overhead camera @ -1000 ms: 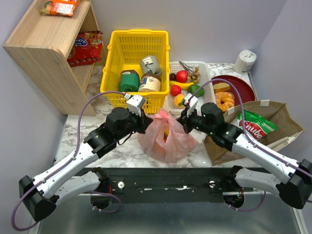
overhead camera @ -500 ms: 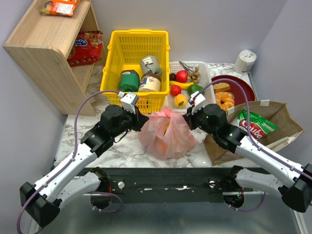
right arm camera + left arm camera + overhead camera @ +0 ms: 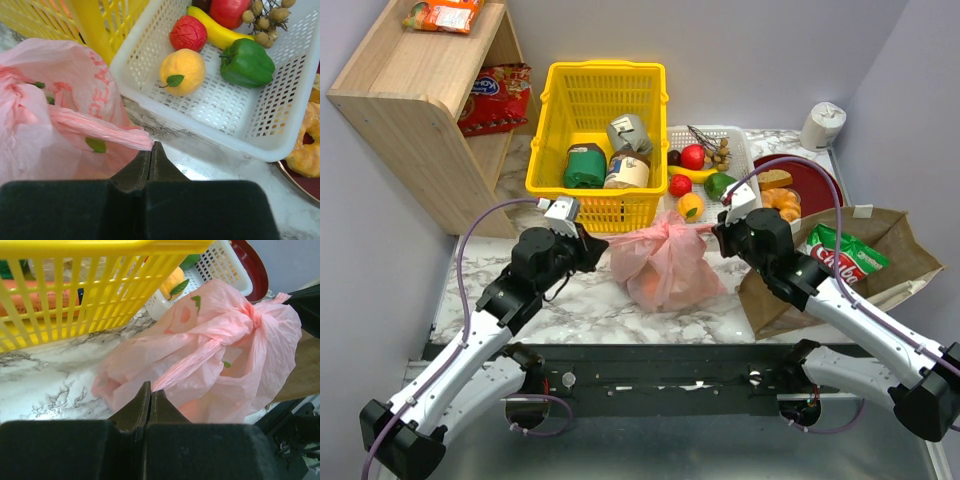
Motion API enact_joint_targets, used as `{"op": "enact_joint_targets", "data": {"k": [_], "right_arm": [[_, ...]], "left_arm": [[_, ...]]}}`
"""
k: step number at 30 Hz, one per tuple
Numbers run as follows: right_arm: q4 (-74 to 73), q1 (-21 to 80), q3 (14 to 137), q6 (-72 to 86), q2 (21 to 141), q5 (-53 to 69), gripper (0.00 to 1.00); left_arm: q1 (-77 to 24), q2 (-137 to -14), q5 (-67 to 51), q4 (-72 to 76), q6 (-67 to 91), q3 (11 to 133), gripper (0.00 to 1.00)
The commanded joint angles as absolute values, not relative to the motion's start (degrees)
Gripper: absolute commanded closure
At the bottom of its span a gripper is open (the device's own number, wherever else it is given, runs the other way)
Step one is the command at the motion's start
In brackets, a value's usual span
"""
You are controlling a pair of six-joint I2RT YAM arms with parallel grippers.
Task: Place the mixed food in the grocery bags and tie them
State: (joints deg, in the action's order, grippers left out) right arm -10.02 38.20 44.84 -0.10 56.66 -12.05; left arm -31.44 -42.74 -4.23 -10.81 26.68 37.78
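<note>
Overhead only, crisp packet (image 3: 845, 256); left claw (image 3: 150, 391), right claw (image 3: 152, 150) clamped on pink bag (image 3: 665, 270) handles.

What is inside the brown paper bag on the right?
A green crisp packet with a red logo lies in the mouth of the paper bag. Anything deeper is covered by the packet and the bag's walls.

Both arms reach from the lower corners of the frame toward its centre, elbows bent. Left end effector (image 3: 592, 243), centre-left, and right end effector (image 3: 718, 228), centre-right, face each other with jaws pressed together, each pinching a stretched strand of the pink bag (image 3: 665, 265).
</note>
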Motion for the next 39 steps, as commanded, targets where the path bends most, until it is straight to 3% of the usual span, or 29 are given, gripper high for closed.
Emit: {"op": "enact_joint_targets", "data": {"k": [1, 11, 20, 27, 39], "right_arm": [[-12.9, 35.5, 46.1, -2.7, 56.4, -25.0, 0.99], [-12.3, 32.2, 49.2, -3.0, 57.2, -24.0, 0.99], [-11.4, 29.6, 51.6, -3.3, 59.8, -22.1, 0.99], [-10.5, 21.3, 50.8, -1.0, 62.8, -16.9, 0.99], [-8.5, 16.7, 48.7, -0.2, 66.0, -16.1, 0.99]], "left_arm": [[-29.4, -38.2, 8.3, -11.5, 30.2, 33.1, 1.00], [-28.7, -32.1, 18.8, -12.6, 35.9, 28.7, 1.00], [-28.2, -31.8, 21.7, -14.1, 35.0, 30.1, 1.00], [-26.6, -30.1, 24.5, -15.9, 38.8, 26.8, 1.00], [-25.1, -23.4, 26.6, -20.9, 46.3, 21.6, 1.00]]}}
